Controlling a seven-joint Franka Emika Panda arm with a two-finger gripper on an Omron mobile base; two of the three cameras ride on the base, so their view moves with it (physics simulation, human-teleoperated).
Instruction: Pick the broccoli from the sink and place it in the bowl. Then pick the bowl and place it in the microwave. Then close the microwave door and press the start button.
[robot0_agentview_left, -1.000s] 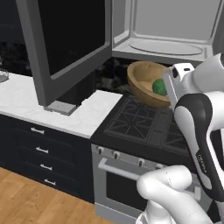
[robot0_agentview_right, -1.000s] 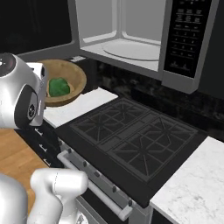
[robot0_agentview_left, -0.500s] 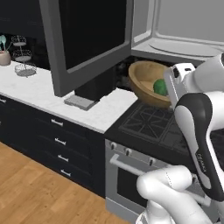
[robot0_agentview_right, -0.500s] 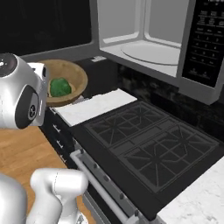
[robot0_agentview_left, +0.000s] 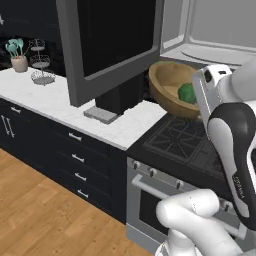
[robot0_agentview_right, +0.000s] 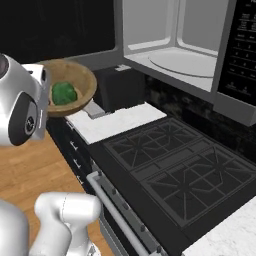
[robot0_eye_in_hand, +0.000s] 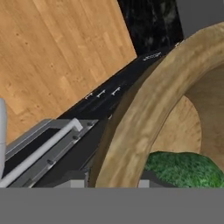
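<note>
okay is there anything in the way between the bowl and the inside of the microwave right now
Nothing visible blocks it. The bowl, with the broccoli inside, hangs at the gripper below and beside the microwave opening. The microwave door is swung wide open to the left, and its turntable is bare.

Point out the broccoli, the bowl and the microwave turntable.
broccoli (robot0_agentview_right: 64, 93): right base view, top of the floret.
bowl (robot0_agentview_left: 165, 86): left base view, inner wall.
turntable (robot0_agentview_right: 186, 62): right base view, glass plate's middle.

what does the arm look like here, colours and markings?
Glossy white rounded arm segments with dark grey to black joint bands, small grey lettering along one link. A white boxy hand housing with dark spots leads to the gripper. No loose cables visible.
</note>
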